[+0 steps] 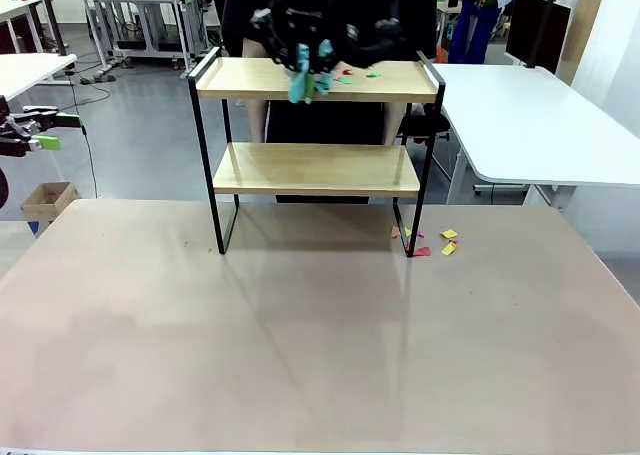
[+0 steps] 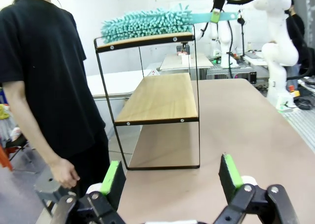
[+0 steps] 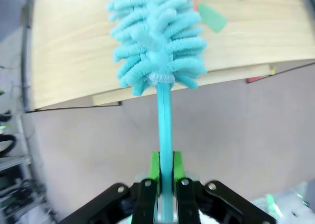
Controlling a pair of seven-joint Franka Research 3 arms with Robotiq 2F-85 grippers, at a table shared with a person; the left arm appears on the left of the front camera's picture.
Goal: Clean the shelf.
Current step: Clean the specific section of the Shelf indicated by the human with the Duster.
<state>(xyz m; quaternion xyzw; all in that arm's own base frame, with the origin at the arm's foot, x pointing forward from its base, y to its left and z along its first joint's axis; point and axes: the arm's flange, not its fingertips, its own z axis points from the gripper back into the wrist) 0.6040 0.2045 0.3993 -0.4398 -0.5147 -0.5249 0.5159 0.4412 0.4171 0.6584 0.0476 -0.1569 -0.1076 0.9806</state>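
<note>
The shelf [image 1: 315, 168] stands at the far middle of the table [image 1: 320, 355], its four thin black legs on the table top and its two light wooden boards one above the other. Over the upper board is the fluffy head of a turquoise duster [image 3: 155, 42], near the board's middle in the front view. Beside the head, on the upper board, are some small paper scraps [image 1: 347, 77], green and red. More scraps [image 1: 442, 242], yellow and red, lie on the table just beside the right front leg of the shelf. The right tool [image 3: 166, 162] is in front of the upper board and is clenched on the flat handle of the duster, with the green pads pressed on both sides. The left tool [image 2: 172, 175] hangs at the left side, well apart from the shelf, with jaws spread wide and nothing between them. A person [image 2: 44, 76] in black clothes stands close behind the shelf, one hand [image 2: 64, 172] hanging down
</note>
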